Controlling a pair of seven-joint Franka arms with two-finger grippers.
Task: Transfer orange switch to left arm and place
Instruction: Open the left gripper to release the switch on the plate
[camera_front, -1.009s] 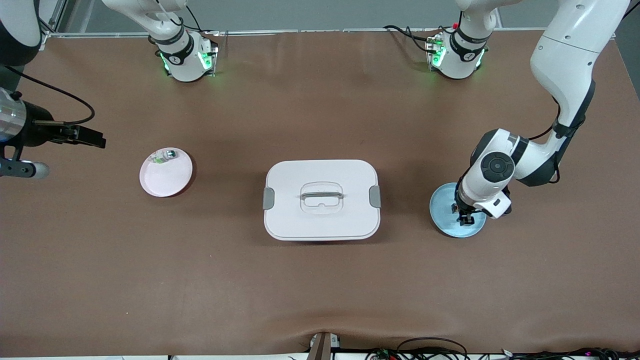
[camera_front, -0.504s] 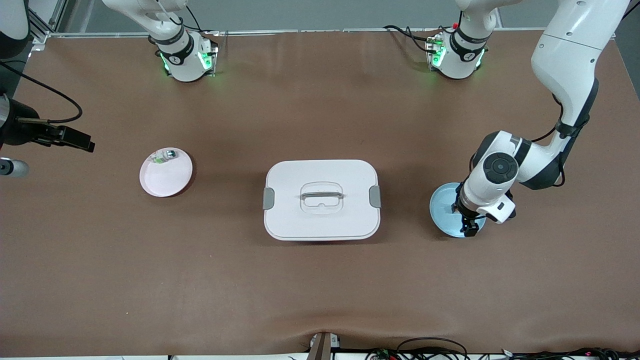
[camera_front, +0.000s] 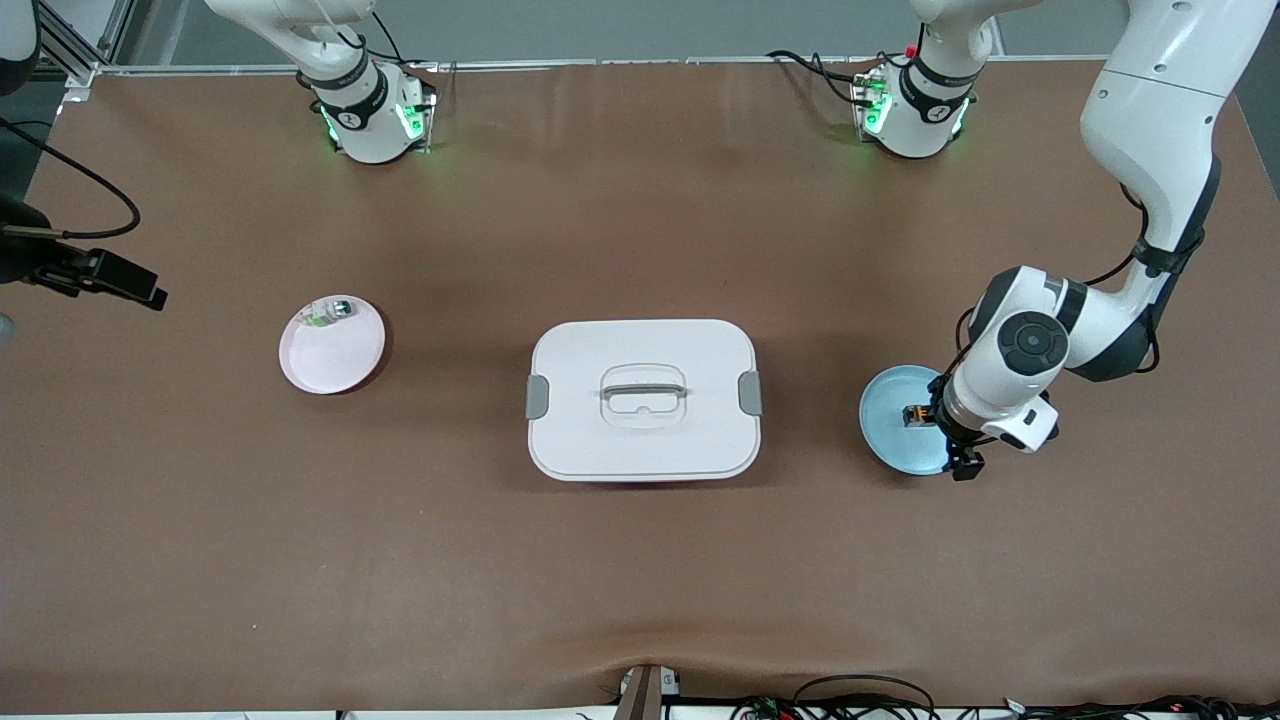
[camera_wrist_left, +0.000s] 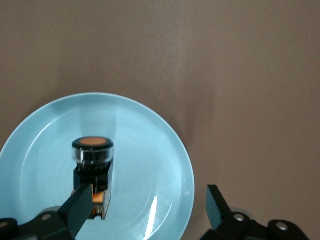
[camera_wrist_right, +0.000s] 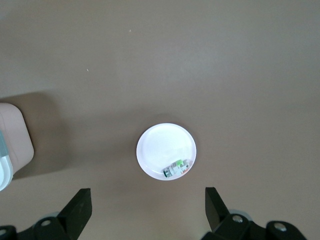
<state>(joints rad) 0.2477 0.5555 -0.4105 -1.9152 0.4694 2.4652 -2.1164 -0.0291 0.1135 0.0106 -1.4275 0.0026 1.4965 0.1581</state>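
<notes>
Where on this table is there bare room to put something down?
Brown table lies bare nearer the camera than the box, and between the box and the pink plate. It is crowded at the blue plate: the orange switch sits there, with the open left gripper over its edge.

Orange-capped black switch (camera_front: 913, 414), blue plate (camera_front: 890, 440)

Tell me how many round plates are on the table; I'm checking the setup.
2. A pink plate lies toward the right arm's end of the table, and a blue plate toward the left arm's end, with the box between them. None seems hidden.
</notes>
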